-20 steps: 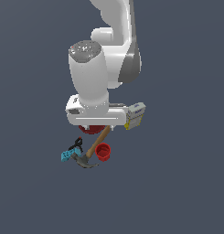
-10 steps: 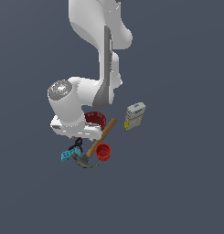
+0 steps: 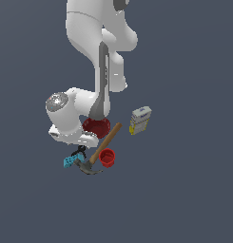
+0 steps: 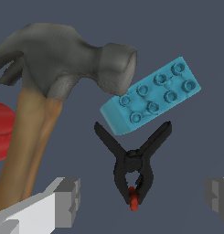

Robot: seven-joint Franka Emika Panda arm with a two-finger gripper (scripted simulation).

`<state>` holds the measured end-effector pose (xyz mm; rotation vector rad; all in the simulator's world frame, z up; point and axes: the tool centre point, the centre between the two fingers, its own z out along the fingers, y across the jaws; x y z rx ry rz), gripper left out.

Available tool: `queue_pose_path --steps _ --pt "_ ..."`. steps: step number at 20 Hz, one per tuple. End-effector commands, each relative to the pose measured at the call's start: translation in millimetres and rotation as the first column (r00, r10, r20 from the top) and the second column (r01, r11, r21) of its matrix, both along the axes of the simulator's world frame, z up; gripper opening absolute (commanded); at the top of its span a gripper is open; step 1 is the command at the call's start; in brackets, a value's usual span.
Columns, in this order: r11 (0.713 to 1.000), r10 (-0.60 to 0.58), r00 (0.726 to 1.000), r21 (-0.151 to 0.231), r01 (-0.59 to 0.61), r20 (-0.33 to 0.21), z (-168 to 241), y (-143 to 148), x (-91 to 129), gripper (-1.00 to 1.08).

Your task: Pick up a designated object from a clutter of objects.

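Note:
The designated object is a small black clamp [image 4: 131, 169] with splayed arms and a red tip, lying flat beside the cyan block [image 4: 152, 97]. My gripper [image 4: 143, 195] is open, with one grey finger [image 4: 67, 201] on each side of the clamp's jaw end, not touching it. In the exterior view the hand hovers low over the clamp [image 3: 80, 151], which is still visible just below it. The rest of the clutter sits close by: the hammer [image 3: 100, 152], the red cup [image 3: 107, 157] and the dark red bowl [image 3: 96, 126].
The hammer's grey head [image 4: 63, 59] and wooden handle [image 4: 26, 146] lie right next to the clamp. The cyan block [image 3: 69, 162] touches the hammer head. A yellow-white box [image 3: 140, 120] stands apart toward the exterior view's right.
The arm has swung toward the exterior view's left and down, from above the bowl to just over the clamp. The objects have not moved.

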<state>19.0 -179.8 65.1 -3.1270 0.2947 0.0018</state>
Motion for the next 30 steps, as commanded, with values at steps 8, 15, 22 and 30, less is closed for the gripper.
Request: queue_pose_path --steps 8,15,22,30 --pt "1.000 -0.001 1.000 0.000 0.001 0.000 -16.5 -0.3 -0.6 1.00" --pt "1.000 -0.001 1.000 0.000 0.001 0.001 -47.4 -0.8 -1.1 1.00" --pt "1.000 -0.001 1.000 -0.001 0.001 0.001 -51.5 -1.1 -0.4 -1.00" --pt "1.000 -0.001 1.000 -0.001 0.001 0.001 -51.1 -1.1 -0.7 -1.00"
